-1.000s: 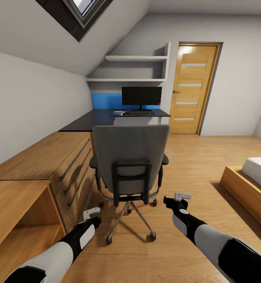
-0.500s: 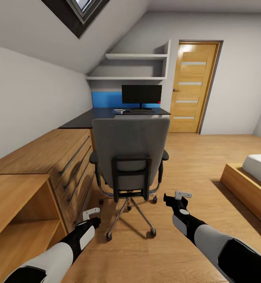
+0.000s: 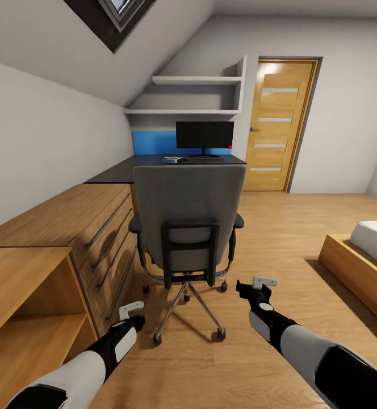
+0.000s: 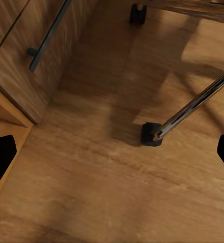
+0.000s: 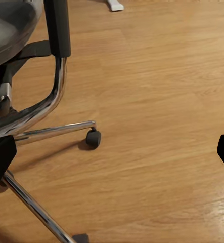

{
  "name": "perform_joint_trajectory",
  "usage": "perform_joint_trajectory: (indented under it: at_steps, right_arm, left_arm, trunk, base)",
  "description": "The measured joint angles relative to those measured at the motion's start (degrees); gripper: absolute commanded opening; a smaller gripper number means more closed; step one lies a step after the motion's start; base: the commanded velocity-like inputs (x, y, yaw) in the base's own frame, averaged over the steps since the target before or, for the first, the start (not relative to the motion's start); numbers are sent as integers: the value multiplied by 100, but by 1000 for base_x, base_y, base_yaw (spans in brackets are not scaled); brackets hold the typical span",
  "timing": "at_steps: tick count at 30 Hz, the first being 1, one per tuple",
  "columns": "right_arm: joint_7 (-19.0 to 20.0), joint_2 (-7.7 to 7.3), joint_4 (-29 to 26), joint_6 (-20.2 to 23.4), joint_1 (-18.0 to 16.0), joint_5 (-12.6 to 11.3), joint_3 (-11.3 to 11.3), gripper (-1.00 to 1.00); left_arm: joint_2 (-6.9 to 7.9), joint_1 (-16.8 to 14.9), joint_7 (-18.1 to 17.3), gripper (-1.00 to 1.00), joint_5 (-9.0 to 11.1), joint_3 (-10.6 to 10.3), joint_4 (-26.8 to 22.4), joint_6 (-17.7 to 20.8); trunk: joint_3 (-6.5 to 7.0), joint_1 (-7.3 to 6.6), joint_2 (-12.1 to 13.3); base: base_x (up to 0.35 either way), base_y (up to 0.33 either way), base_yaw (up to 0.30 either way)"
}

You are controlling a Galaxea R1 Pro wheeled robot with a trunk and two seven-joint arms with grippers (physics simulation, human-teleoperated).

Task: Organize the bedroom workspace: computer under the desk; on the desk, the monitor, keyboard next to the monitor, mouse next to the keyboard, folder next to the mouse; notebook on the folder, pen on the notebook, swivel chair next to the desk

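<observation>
The swivel chair [image 3: 187, 224] is seen from slightly lower than a second ago — the body has been lowered, facing the table [image 3: 154, 168], where the monitor [image 3: 204, 137] is stood — while left tool [image 3: 130, 311] and right tool [image 3: 260, 284] are held open, empty.

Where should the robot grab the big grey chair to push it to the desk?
Probably the top edge of the swivel chair, one gripper at each upper corner of its backrest, coming from behind. Its back faces the robot, the desk lies straight beyond it, and it rolls on casters. Both the left gripper and right gripper hang low and empty.
</observation>
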Motion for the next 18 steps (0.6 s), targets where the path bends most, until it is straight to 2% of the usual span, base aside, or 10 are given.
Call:
perform_joint_trajectory:
  at_steps: [3,7,12,18]
  right_arm:
    - [2,0,0,-177,7,0,0,100]
    - [6,0,0,-209,14,1,0,100]
    - [16,0,0,-219,16,22,4,100]
    - [18,0,0,-216,16,286,1,100]
  left_arm:
    - [-3,1,3,100,-26,-6,148,-283]
    - [-4,1,4,100,-32,-8,172,-335]
    - [-4,1,5,100,-34,-5,179,-357]
    - [-8,2,5,100,-37,-8,184,-359]
  trunk:
    - [0,-2,0]
    - [0,-1,0]
    - [0,-3,0]
    - [0,0,0]
  base:
    - [188,0,0]
    - [121,0,0]
    - [251,0,0]
    - [101,0,0]
